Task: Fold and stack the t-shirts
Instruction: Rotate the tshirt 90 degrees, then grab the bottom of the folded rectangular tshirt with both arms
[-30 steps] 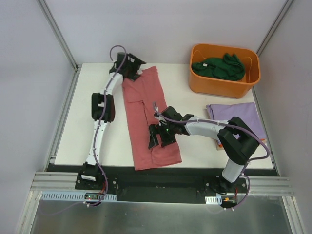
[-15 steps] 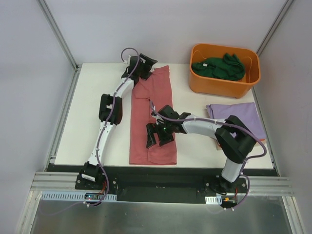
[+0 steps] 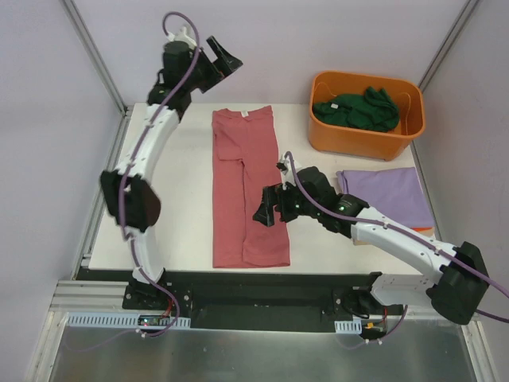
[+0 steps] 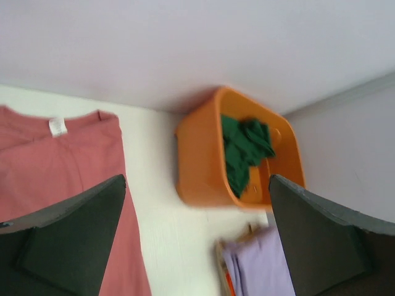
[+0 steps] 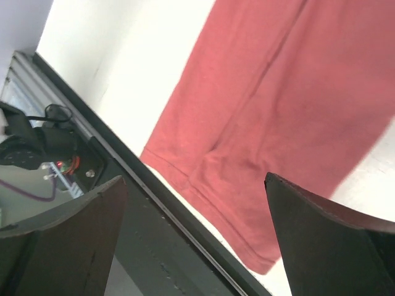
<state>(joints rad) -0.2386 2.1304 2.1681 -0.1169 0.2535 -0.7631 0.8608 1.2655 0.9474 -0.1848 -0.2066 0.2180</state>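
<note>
Slivers are all I get of some things. The orange tee (image 3: 427,230) shows only as a thin edge under the folded lavender tee (image 3: 386,193), whose near left corner my right arm covers. The dark green tee (image 3: 355,110) is bunched inside the orange tub (image 3: 362,140), so I cannot tell its shape. My left wrist view is blurred, and both wrist views cut off the red-pink tee (image 3: 242,191): 1 shows only its collar end with a white label, the other only its hem corner.

Half a second ago my left gripper (image 3: 229,59) sat low at the collar end of that tee. It has since risen high above the table's far edge, fingers spread wide with nothing between them. The tee, slightly skewed then, now lies straight as 1 long narrow strip with its collar at the far end. My right gripper (image 3: 270,213) has shifted to the strip's right edge near the hem, fingers likewise apart and empty, and that arm now stretches well above the table.

The table (image 3: 171,199) is plain white. The tub stands at its far right corner, and the lavender tee lies just nearer than the tub. Pale blank walls with aluminium posts close in 3 sides, and a black rail runs along the near edge.
</note>
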